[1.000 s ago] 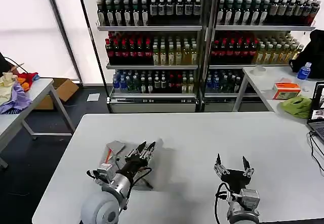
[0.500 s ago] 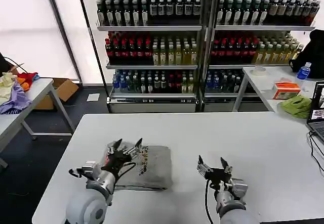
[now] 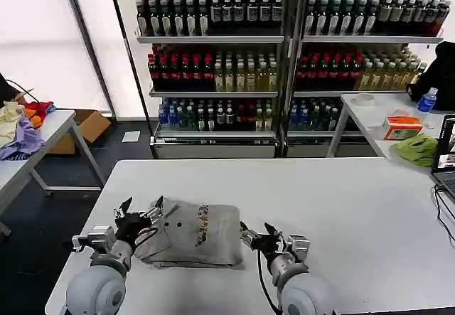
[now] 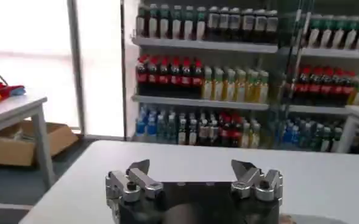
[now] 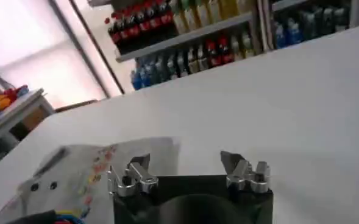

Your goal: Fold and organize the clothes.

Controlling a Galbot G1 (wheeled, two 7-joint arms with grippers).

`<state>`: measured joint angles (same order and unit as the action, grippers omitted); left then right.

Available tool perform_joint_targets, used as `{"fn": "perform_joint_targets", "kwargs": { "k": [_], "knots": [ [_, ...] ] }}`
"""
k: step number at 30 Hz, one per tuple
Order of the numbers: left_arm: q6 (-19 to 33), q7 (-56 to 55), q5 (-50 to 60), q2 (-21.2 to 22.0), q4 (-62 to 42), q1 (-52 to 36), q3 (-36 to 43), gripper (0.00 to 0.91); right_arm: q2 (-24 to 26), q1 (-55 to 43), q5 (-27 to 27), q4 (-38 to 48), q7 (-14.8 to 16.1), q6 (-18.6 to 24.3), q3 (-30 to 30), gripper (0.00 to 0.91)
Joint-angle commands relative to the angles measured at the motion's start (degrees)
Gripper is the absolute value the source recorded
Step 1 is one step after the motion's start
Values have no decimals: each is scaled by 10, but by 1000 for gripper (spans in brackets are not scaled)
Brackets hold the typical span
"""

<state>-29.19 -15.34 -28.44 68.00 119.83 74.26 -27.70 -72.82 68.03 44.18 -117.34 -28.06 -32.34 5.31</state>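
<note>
1. The grey shirt (image 3: 195,233) lies folded on the white table (image 3: 341,201), on the side near the robot. It has a small coloured print in the middle and buttons near one end.
2. The shirt is longer from side to side than from front to back. Its long way runs from one claw to the other.
3. The left claw (image 3: 140,208) is at the button end of the shirt. It hovers well above the table, not touching the cloth. Its two fingers stand wide apart and hold nothing.
4. The right claw (image 3: 257,232) is just beside the other end of the shirt, a little apart from the cloth. Its fingers are wide apart too, and they hold nothing.
5. So the shirt lies between the two claws. The right claw is the nearer one, I think, since it is low beside the cloth.
6. In the right wrist view, the shirt (image 5: 88,173) lies off to one side of the right claw (image 5: 184,165), not straight ahead of it. The claw would need to turn toward the shirt to reach the edge.
7. In the left wrist view, the left claw (image 4: 190,172) points out over bare table.
</note>
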Motion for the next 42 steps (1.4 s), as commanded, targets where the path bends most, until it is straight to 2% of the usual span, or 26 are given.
{"fn": "perform_joint_targets", "kwargs": {
  "k": [1, 9, 10, 12, 13, 14, 15, 31, 37, 42],
  "knots": [
    [-8, -9, 16, -9, -5, 4, -22, 907, 2, -52, 39, 66, -10, -10, -72, 826],
    [-8, -9, 13, -5, -7, 11, -28, 907, -14, -70, 26, 97, -11, -10, -93, 796],
    [-8, -9, 13, -5, -7, 11, -29, 907, -17, -71, 22, 100, -11, -9, -95, 675],
    [-8, -10, 11, -2, -8, 12, -31, 907, -21, -75, 19, 104, -14, -9, -96, 504],
    [-9, -11, 11, -1, -8, 13, -31, 907, -22, -75, 19, 104, -14, -9, -95, 202],
    [-9, -11, 10, 0, -8, 14, -33, 907, -23, -75, 16, 105, -13, -9, -95, 50],
    [-9, -11, 10, 1, -8, 15, -34, 907, -23, -75, 15, 105, -13, -9, -95, 0],
    [-12, -16, 10, 16, -6, 19, -31, 907, -1, -52, -45, 76, 6, -8, -67, 0],
    [-14, -17, 10, 24, 0, 20, -28, 907, 57, -54, -36, 46, 19, -9, -25, 0],
    [-14, -18, 11, 33, 1, 19, -25, 907, 120, -62, -32, 67, 49, -9, 20, 0]
  ]
}}
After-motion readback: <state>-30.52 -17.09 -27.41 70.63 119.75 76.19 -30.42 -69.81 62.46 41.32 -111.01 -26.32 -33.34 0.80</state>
